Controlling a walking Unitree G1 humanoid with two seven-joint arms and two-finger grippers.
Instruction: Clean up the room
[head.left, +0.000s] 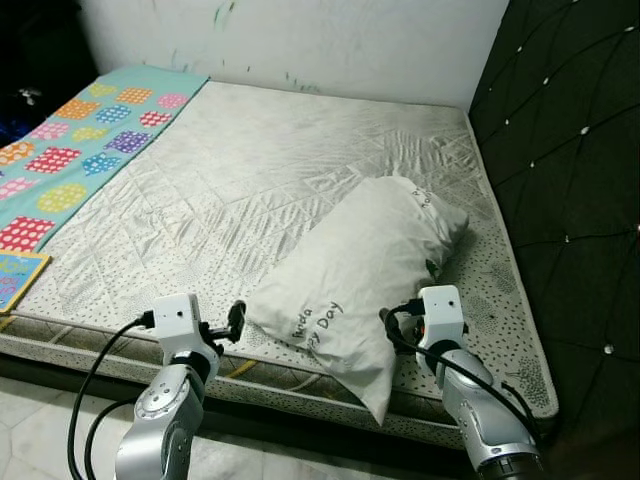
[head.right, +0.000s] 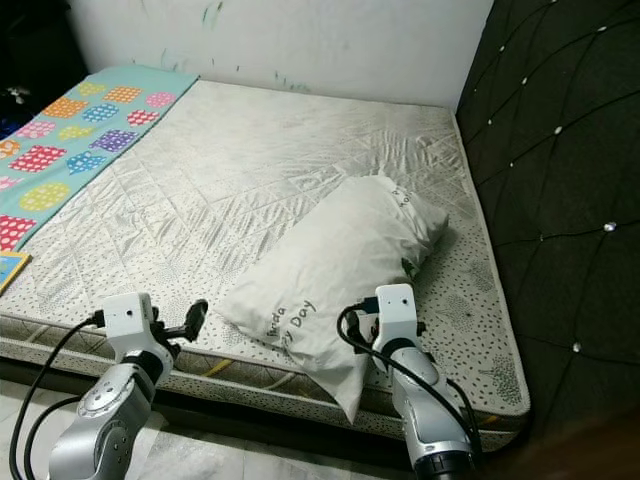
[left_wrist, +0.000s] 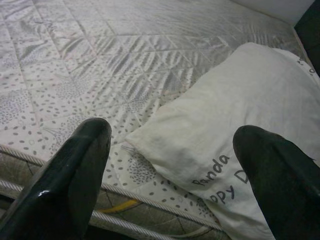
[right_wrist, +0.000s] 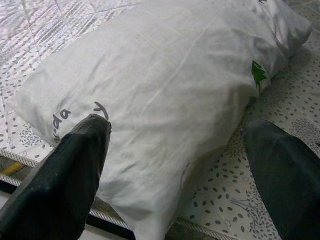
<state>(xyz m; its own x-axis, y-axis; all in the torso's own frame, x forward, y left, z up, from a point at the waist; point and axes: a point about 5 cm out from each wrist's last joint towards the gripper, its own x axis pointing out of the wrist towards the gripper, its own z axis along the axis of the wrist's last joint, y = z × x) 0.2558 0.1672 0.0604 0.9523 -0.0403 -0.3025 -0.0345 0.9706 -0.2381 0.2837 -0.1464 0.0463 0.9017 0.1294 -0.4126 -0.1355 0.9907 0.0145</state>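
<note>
Left gripper (left_wrist: 170, 165) spread wide at 7 o'clock | right gripper (right_wrist: 175, 160) spread wide, 5 o'clock, straddling pillow (head.left: 360, 265) | mattress (head.left: 250, 170) beneath

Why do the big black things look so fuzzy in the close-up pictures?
In the left wrist view, the left hand has fingers too near the lens, so they blur; the white printed pillow stays sharp. Same in the right wrist view with the right hand.
</note>
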